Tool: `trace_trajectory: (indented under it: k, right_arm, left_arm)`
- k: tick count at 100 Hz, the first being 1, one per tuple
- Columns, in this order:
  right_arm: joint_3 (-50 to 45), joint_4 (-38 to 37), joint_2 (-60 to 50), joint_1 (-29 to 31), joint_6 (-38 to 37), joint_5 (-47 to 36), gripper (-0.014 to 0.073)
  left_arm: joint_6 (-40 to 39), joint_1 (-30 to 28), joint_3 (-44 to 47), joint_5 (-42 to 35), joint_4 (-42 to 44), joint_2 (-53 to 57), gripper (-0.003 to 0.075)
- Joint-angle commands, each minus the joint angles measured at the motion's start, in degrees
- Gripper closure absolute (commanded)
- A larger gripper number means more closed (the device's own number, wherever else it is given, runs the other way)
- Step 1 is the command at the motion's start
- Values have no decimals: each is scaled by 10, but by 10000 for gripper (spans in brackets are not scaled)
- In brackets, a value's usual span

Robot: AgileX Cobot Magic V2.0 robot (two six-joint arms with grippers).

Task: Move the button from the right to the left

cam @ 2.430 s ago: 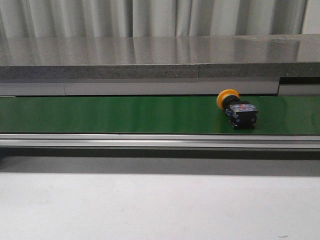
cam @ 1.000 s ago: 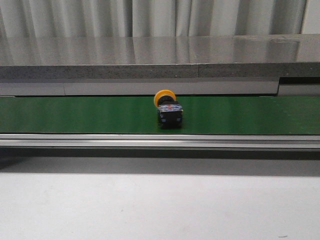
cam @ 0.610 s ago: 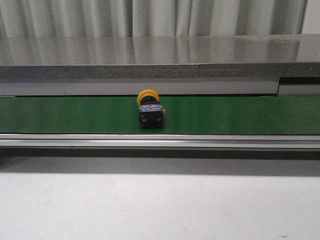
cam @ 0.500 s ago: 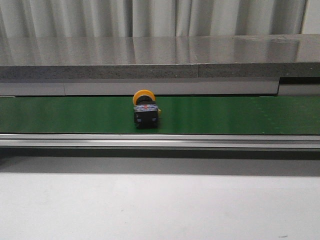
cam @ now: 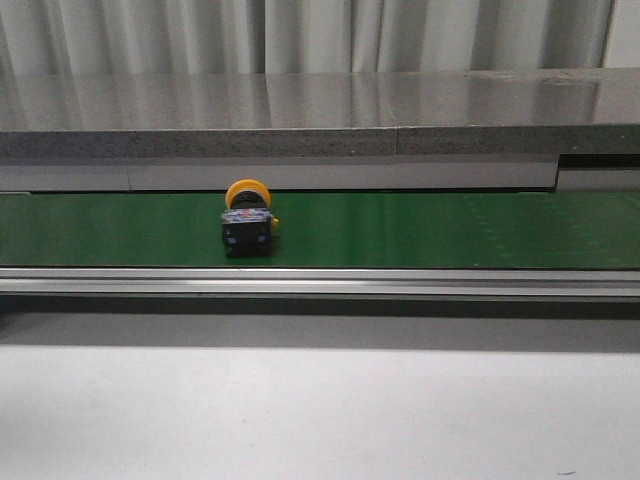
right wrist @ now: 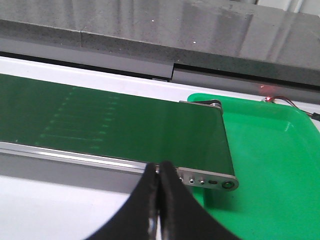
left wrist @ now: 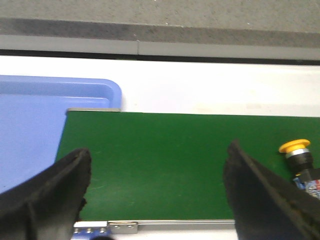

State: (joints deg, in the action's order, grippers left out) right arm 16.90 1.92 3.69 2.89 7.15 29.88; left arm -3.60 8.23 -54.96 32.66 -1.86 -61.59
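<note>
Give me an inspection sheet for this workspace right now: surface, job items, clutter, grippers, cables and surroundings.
Surface: green conveyor belt with a metal rail along its near edge; white table in front.
Job's things: the button lies on the belt left of centre in the front view, orange-yellow cap toward the back, untouched.
Clutter: nothing seen on the belt besides the button.
Grippers: left gripper open, hovering above the belt's left end, the button beside one finger; right gripper shut, empty, near the belt's right end.
Cables: a thin wire by a red light behind the green tray.
Surroundings: blue tray past the left end, grey shelf, pale curtain behind.
</note>
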Motion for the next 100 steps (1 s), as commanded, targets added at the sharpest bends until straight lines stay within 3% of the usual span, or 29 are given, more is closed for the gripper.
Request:
trace_trajectory:
  k: [1, 23, 50, 73, 100]
  right_arm:
    - [14, -4, 4, 0, 0, -48, 662]
    - [14, -4, 4, 0, 0, -48, 662]
    - [14, -4, 4, 0, 0, -48, 662]
    - [14, -4, 4, 0, 0, -48, 662]
    - [14, -4, 4, 0, 0, -48, 662]
  left_arm:
    - [1, 22, -61, -1, -12, -37, 174]
    - [-20, 58, -174, 111, -40, -155, 174]
    - [-62, 103, -276, 194, -36, -269, 175]
    - [-132, 136, -319, 240, 24, -345, 175]
    - [-150, 151, -332, 271, 31, -399, 175]
